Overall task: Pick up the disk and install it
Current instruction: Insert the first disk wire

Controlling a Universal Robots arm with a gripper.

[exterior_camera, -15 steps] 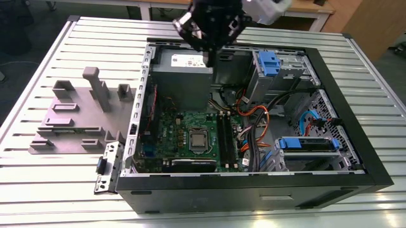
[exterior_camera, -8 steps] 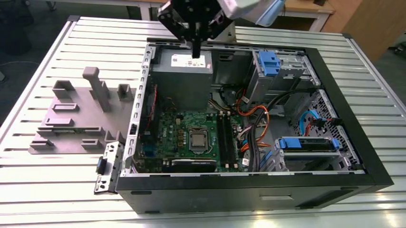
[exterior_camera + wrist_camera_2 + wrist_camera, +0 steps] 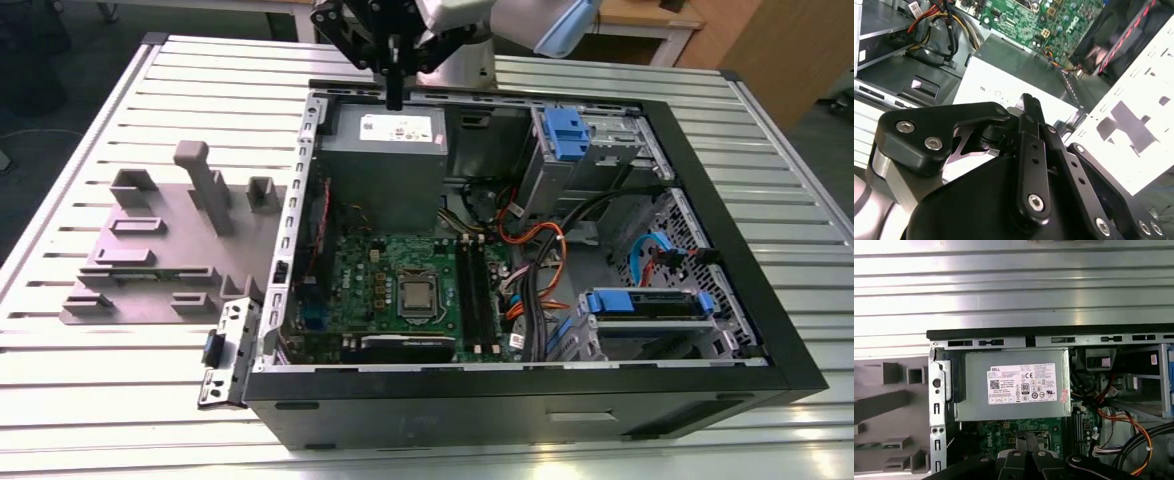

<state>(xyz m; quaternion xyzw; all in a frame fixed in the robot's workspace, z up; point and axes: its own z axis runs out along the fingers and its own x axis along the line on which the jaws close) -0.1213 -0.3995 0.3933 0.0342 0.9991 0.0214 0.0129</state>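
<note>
Gripper (image 3: pixel 395 98), fingers together, over grey power supply (image 3: pixel 384 165), just inside case rim (image 3: pixel 1054 333).

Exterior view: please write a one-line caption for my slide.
Gripper over the power supply in an open computer case on a slatted table.

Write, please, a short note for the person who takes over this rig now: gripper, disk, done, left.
The gripper is shut and empty, over the grey power supply box at the arm's end of the open computer case.
The disk, blue-framed, sits in the drive bay at the exterior view's right, apart from the gripper.
Done: the disk appears placed in the bay.
Left: full seating cannot be confirmed from these views.
</note>
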